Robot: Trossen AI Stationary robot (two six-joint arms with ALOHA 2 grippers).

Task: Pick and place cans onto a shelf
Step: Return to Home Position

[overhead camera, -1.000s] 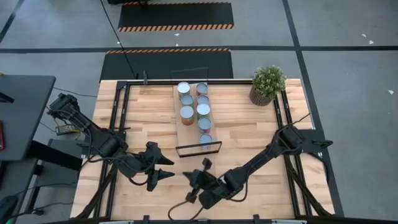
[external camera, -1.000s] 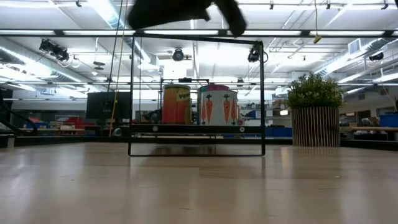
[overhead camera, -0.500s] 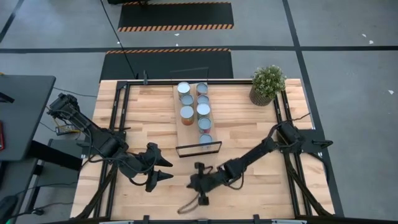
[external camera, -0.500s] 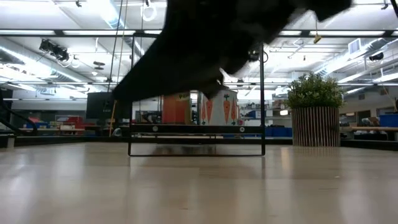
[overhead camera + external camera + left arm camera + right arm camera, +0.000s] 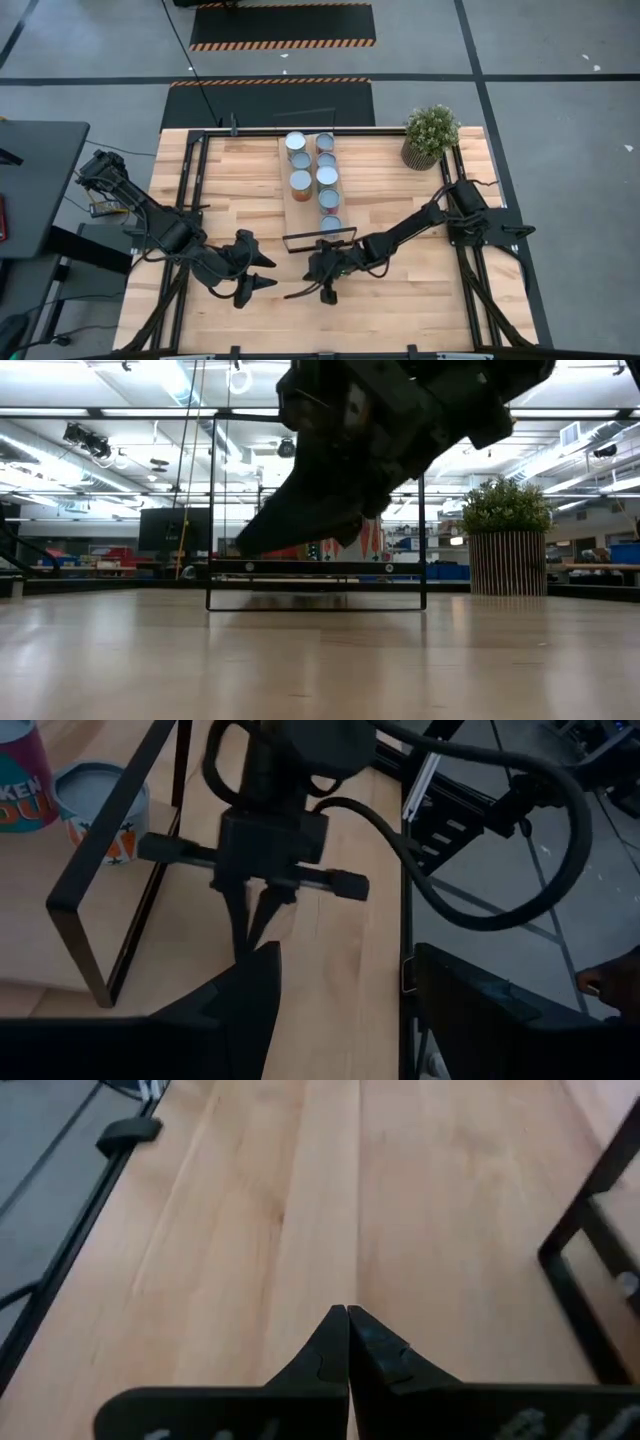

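Note:
The shelf [image 5: 312, 212], a narrow light-wood board with a black wire frame at its near end, lies along the table's middle. Several cans [image 5: 327, 176] stand upright on it in two rows; one pale blue can [image 5: 105, 805] is nearest the frame. My right gripper [image 5: 309, 274] is shut and empty, just near of the shelf's near end, its fingers slanting down toward the table's left; it also shows in its own wrist view [image 5: 347, 1312] and in the low view [image 5: 245, 545]. My left gripper [image 5: 268, 272] is open and empty, left of the right gripper, pointing at it [image 5: 345, 955].
A potted green plant [image 5: 431, 135] stands at the table's far right corner. Black rails [image 5: 195, 190] run along the table's left and right sides. Bare wood lies left and right of the shelf and along the near edge.
My right gripper has come down just near of the shelf's near frame, staying shut. In the low view it has come down in front of the frame and hides the cans. My left arm has kept still.

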